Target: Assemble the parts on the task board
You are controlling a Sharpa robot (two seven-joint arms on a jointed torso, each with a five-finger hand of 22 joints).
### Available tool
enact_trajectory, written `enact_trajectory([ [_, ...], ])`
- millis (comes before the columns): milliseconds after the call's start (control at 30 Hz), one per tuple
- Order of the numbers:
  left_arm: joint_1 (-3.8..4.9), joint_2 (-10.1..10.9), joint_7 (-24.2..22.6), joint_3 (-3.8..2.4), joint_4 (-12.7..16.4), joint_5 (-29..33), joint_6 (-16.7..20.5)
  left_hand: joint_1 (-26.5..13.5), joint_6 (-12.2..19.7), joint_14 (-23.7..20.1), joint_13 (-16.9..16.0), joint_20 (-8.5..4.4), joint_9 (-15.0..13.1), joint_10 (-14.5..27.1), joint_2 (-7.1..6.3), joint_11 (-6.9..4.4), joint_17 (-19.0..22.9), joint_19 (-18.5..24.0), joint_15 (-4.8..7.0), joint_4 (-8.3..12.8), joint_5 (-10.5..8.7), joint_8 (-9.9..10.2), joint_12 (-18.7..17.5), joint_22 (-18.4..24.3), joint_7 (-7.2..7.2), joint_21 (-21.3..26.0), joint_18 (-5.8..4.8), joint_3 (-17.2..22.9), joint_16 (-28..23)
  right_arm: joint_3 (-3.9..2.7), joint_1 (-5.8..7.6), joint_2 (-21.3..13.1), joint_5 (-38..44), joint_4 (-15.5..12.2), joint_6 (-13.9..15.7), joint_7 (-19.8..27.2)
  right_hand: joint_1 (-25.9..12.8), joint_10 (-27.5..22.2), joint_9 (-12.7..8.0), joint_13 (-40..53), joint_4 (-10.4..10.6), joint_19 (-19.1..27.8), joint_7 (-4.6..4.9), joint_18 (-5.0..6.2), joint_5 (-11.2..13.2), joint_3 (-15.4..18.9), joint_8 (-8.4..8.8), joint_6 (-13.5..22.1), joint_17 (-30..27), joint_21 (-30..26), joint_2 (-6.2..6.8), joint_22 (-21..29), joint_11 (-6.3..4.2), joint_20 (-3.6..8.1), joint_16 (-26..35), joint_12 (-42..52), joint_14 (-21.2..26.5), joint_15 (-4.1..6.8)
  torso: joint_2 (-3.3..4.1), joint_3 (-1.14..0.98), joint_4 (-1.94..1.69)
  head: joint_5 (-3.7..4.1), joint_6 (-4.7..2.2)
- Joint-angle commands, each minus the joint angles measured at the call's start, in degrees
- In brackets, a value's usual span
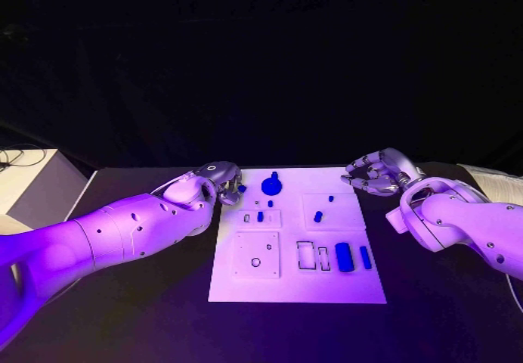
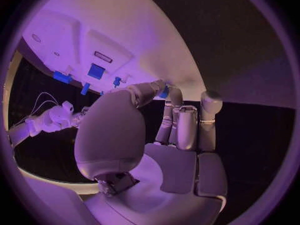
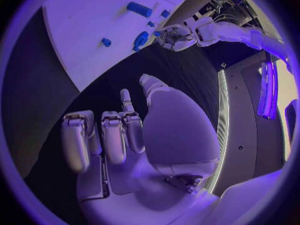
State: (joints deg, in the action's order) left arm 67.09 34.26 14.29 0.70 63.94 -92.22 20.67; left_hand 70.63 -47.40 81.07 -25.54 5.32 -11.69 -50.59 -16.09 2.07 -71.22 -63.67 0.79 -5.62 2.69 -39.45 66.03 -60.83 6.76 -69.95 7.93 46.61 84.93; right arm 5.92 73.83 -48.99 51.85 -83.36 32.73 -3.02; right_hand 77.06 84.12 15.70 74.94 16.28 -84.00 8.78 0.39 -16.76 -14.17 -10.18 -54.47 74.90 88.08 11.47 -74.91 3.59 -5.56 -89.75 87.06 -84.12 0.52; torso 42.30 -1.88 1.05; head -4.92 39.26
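Task board (image 1: 296, 291), far-left corner partly behind left hand (image 1: 221, 178).

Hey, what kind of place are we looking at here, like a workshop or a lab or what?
Probably a robotics lab or test bench. A white task board with small blue parts lies on a black table against a dark backdrop, and the left hand and right hand hover at its far corners.
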Motion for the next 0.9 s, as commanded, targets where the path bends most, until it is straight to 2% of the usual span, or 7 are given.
enact_trajectory([
  [33, 0.02, -0.13, 0.47, -0.03, 0.18, 0.15, 0.62, -0.25, 0.52, -0.24, -0.10, 0.25, 0.11, 0.09, -0.31, 0.50, 0.05, 0.19, -0.13, -0.05, 0.27, 0.35, -0.12, 0.06, 0.01, 0.30, -0.19, -0.49, -0.25, -0.02, -0.03, -0.02, 0.41, -0.10, -0.47, 0.41, -0.60, 3.66, 0.06, 12.90, 0.05, -5.05, -0.04, 0.14, -0.32, -0.29, -0.25, 0.28, 13.58, -0.21, -0.14, -13.78, 0.34, -0.09, 0.37, -0.28, -5.50, -0.27, -0.03, 0.00, 0.00, 0.02, -0.01],
  [600, 0.02, -0.09, 1.56, -0.04, 0.31, 0.12, 0.65, -1.89, 0.57, -0.21, -0.30, 0.53, 1.21, 0.14, -0.45, 0.73, -0.06, -0.13, -0.38, -3.49, 0.27, 0.98, 0.39, 0.48, 0.08, 0.91, -0.17, -5.69, -0.28, -0.02, -0.03, -0.02, 0.41, -0.05, -0.47, 0.40, -0.60, 3.66, 0.06, 12.90, 0.05, -5.05, -0.04, 0.14, -0.32, -0.29, -0.25, 0.28, 13.58, -0.21, -0.14, -13.78, 0.34, -0.09, 0.37, -0.28, -5.50, -0.27, -0.03, -0.01, 0.01, 0.10, -0.01],
  [900, 0.02, -0.08, 1.97, -0.05, 0.29, 0.08, 0.40, -1.88, 0.49, -0.15, -0.31, 0.55, 1.35, 0.13, -0.32, 0.72, -0.18, -0.26, -0.38, -4.06, 0.29, 1.03, 0.43, 0.43, 0.05, 0.91, -0.20, -6.18, -0.26, -0.02, -0.03, -0.03, 0.41, -0.02, -0.48, 0.40, -0.60, 3.66, 0.06, 12.90, 0.05, -5.05, -0.04, 0.14, -0.32, -0.29, -0.25, 0.28, 13.58, -0.21, -0.14, -13.78, 0.34, -0.09, 0.37, -0.28, -5.50, -0.27, -0.03, 0.00, 0.00, 0.17, -0.01],
])
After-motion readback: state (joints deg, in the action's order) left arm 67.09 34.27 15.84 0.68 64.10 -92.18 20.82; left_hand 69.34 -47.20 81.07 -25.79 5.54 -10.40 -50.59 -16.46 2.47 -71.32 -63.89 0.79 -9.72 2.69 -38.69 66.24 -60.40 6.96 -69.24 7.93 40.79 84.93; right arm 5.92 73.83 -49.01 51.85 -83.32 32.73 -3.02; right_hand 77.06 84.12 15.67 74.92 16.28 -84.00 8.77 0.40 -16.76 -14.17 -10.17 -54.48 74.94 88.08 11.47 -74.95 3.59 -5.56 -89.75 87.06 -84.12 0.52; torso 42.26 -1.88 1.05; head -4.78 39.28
